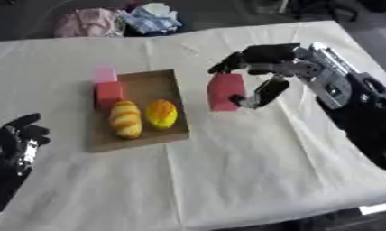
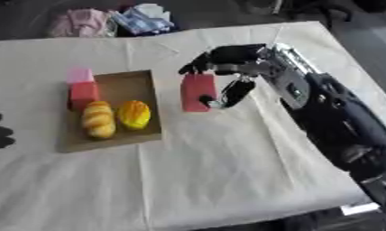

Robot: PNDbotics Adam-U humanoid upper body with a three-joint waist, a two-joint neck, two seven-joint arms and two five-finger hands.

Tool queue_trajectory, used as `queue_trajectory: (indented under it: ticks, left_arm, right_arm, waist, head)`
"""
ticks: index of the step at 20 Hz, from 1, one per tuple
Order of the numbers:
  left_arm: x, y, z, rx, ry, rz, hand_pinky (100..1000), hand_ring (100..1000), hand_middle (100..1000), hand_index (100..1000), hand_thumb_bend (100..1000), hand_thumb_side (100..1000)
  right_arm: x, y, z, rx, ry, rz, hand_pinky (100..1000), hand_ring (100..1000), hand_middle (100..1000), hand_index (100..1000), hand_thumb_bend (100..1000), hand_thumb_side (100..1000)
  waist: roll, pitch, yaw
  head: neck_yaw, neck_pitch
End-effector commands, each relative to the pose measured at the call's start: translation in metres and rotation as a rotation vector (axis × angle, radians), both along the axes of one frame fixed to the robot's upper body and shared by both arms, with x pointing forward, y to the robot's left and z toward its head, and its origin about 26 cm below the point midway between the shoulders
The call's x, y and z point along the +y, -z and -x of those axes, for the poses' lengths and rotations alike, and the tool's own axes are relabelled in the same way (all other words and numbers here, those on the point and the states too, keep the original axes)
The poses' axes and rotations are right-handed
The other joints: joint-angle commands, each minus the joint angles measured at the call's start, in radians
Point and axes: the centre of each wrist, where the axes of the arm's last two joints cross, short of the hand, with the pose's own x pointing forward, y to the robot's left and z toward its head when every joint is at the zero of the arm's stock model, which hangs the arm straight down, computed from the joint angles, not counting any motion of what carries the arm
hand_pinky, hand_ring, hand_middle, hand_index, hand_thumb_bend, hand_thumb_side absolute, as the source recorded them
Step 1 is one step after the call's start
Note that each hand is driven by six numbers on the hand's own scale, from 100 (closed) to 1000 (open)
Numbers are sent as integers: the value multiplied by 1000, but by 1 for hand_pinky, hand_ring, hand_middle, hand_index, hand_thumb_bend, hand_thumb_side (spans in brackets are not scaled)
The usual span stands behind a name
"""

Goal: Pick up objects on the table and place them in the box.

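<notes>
Left eye view, my right hand (image 1: 263, 67): fingers and thumb curled round a red block (image 1: 225, 91), just right of the box (image 1: 141, 140).
Left eye view, box contents: a pink block (image 1: 104, 73), a second red block (image 1: 109, 93), a striped bread roll (image 1: 126, 118) and an orange fruit (image 1: 161, 113).
Left eye view, my left hand (image 1: 16, 140): idle at the lower left, fingers relaxed.
Right eye view, step: carrying the held block toward the box, I judge.
Right eye view, next move: shift it left over the bare upper floor of the box, then let go.

You see a matt, creased white cloth (image 1: 251, 171) over the table. The box (image 1: 168, 85) looks like plain brown cardboard; the right hand (image 1: 263, 61) is black plastic with silver metal.
</notes>
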Motion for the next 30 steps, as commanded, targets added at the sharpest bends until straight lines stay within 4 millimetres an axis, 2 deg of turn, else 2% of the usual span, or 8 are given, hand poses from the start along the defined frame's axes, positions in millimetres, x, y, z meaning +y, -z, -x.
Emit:
queue_trajectory:
  ticks: [1,2,8,13,17,21,30]
  left_arm:
    - [1,-8,0,-26,10,-9,746,649,628,854,100,808]
    - [1,-7,0,-26,11,-8,746,649,628,854,100,808]
    - [-2,-7,0,-34,22,1,746,648,628,855,100,803]
    - [-5,-8,-1,-39,36,11,746,648,627,855,100,805]
    - [-6,-9,-2,-42,42,14,746,647,626,855,100,805]
    - [-7,-9,-2,-43,49,18,746,646,626,855,100,805]
    - [-9,-9,-2,-40,58,25,747,645,624,855,100,807]
  right_arm:
    - [6,-25,-7,-41,-293,309,789,758,519,974,100,368]
    - [9,-29,-10,-46,-294,299,789,758,518,974,100,338]
    - [36,-51,-27,-70,-302,232,787,750,511,974,100,316]
    - [58,-53,-39,-57,-295,168,788,740,503,972,100,286]
    - [73,-41,-48,-30,-266,160,789,737,501,972,100,281]
    - [84,-18,-54,-2,-223,169,791,735,504,972,100,279]
    - [92,31,-58,14,-141,195,796,732,549,975,100,277]
  waist:
    - [-4,-31,4]
    - [-2,-31,5]
    - [12,-29,20]
    - [20,-24,36]
    - [23,-20,46]
    - [26,-19,54]
    - [31,-17,63]
  head:
    - [-6,5]
    - [-6,5]
    - [-12,5]
    - [-24,5]
    - [-31,5]
    - [-36,5]
    - [-45,5]
